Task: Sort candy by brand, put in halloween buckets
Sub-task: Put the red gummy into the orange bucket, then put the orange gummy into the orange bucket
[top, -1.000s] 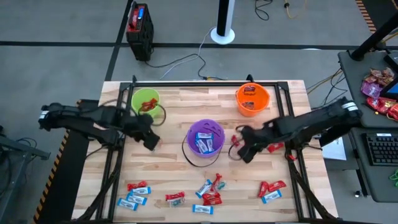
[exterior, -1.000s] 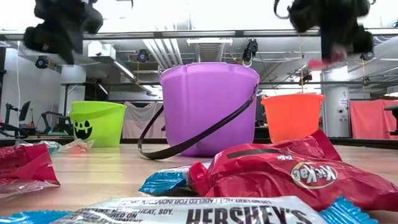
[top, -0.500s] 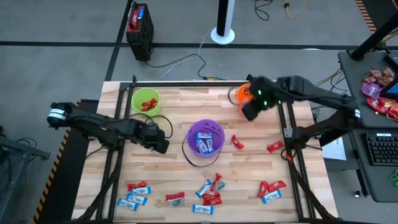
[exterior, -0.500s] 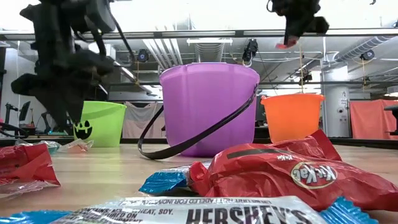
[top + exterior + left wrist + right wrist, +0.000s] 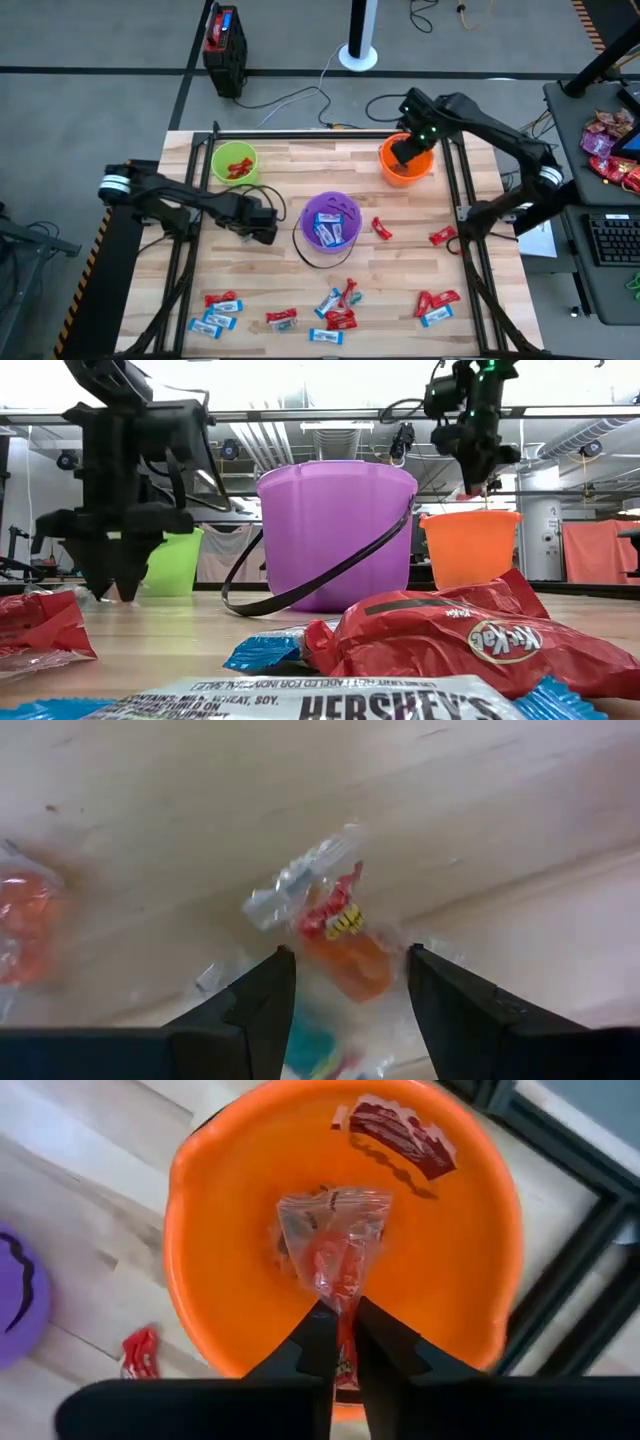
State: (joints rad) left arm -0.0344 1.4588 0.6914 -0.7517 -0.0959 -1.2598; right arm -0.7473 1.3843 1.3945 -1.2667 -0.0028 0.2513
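While my right pincer (image 5: 338, 1330) hangs above the orange bucket (image 5: 405, 160) at the far right of the counter (image 5: 290, 280), its fingers are pinched together on the tail of a clear-wrapped red candy (image 5: 335, 1240), which dangles over the bucket's mouth; a dark red wrapper (image 5: 395, 1130) already lies inside. My left pincer (image 5: 345, 995) is low over the wood just left of the purple bucket (image 5: 330, 228), fingers spread apart and holding nothing, with a small candy in a clear wrapper with red and orange (image 5: 335, 930) lying on the boards between the fingertips. The green bucket (image 5: 234, 162) stands at the far left with red pieces in it, and the purple one in the middle holds blue and white pieces. Two red candies (image 5: 381, 228) lie right of the purple bucket, one just beside it and one nearer the right rail. Along the near edge loose candy is scattered in clumps: red and light blue pieces at the left (image 5: 218, 310), a mixed group in the middle (image 5: 338, 306), and a few at the right (image 5: 436, 305). From table height, a red KitKat wrapper (image 5: 480, 640) and a Hershey's bar (image 5: 330, 705) fill the foreground.
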